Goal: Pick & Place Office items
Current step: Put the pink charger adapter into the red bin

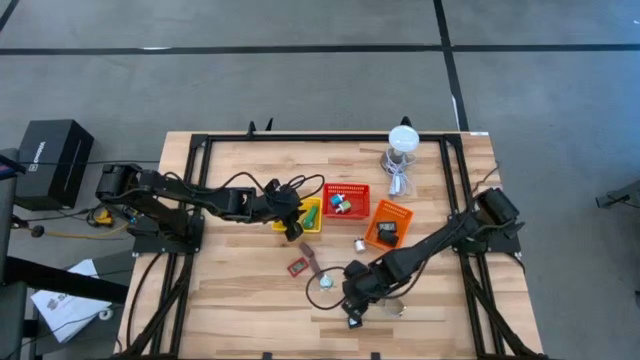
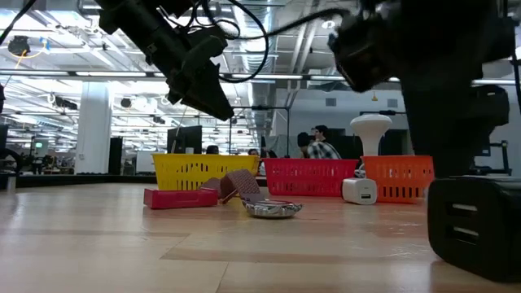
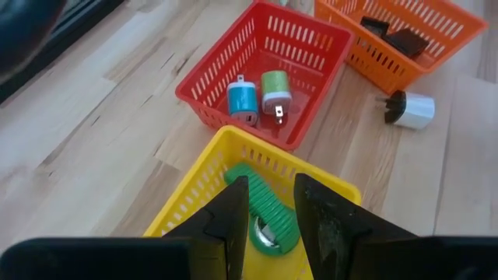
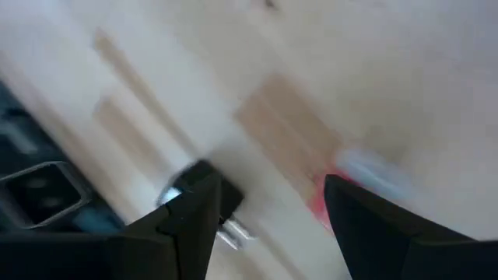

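Note:
Small office items lie on the wooden table: a flat red piece, a brown strip, a shiny silver piece and a white plug. A green coiled item lies in the yellow basket. My left gripper hangs open above that basket, and the green item shows through the gap between its fingers. My right gripper is open, low over the table's near middle. A small dark and silver item shows blurred by one of its fingers.
The red basket holds a blue and a green plug. The orange basket holds black pieces. A white-topped object with a coiled cable stands at the far edge. Another small item lies beside my right gripper.

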